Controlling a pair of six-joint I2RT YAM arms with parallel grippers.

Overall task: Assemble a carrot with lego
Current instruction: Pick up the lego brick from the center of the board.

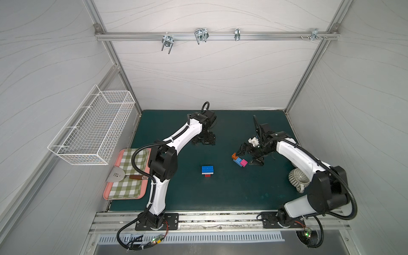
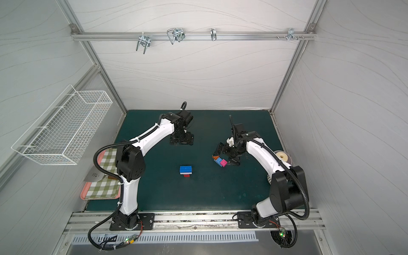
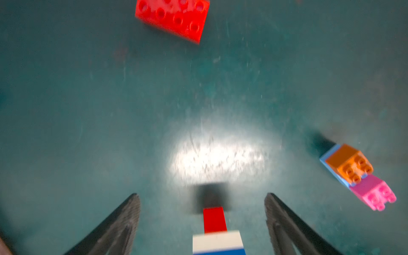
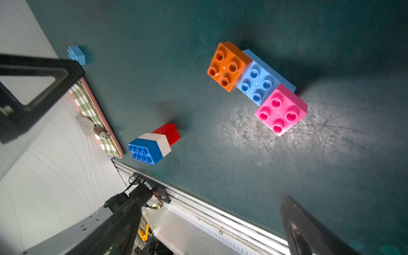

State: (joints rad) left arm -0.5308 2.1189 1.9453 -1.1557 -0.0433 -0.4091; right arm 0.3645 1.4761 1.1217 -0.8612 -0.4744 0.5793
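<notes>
Right of the table's middle, in both top views, the orange-blue-pink piece lies studs up, just left of the right tool, whose jaws stand wide and hold nothing. Its long axis runs from orange at far left to pink at near right, roughly parallel to the line between the jaws. I judge the tool must turn before closing across it. The carrot seems to stand on its red tip, blue studs up, mid-table, left of the piece. The left tool hangs farther back, so the right arm is nearer.

From the left wrist, blurred, that tool's fingers are spread, released. The carrot is seen between them, touched by neither, with a loose red brick beyond.

From the right wrist, the piece sits clear of both fingers.
</notes>
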